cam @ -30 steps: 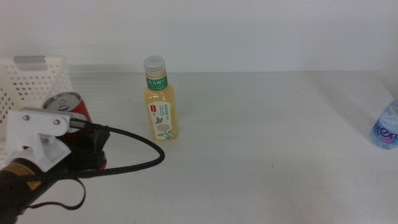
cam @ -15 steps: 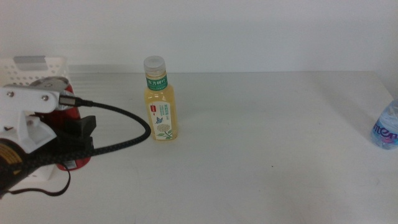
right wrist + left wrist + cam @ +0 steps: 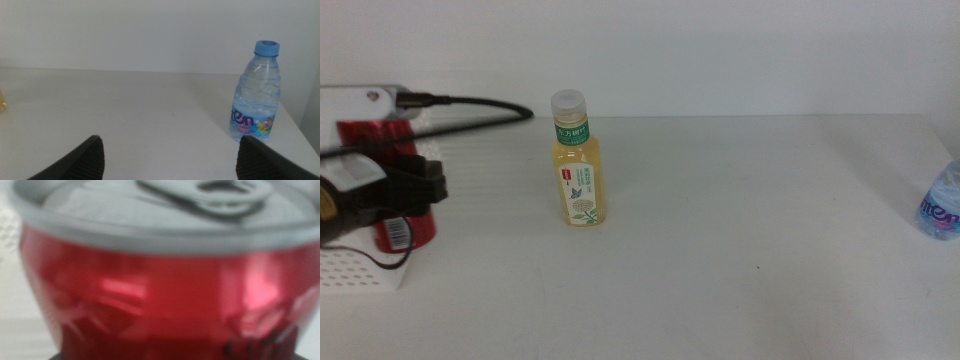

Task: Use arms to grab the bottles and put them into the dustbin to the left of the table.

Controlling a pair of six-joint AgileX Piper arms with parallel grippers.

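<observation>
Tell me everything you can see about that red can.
The red can is slim shiny metal with a silver top and pull tab, a barcode low on its side. It is upright, lifted off the table in the left gripper, in front of the white dustbin at the table's left end.

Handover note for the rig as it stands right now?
Left gripper: shut on the red can, held up at the table's left edge, in front of the dustbin; not released yet.
Right gripper: open, waiting, pointed toward the water bottle.
Tea bottle: upright, mid-table.
Water bottle: upright at the far right edge of the table.
Done: can picked up.
Left: drop the can, then bin both bottles.
</observation>
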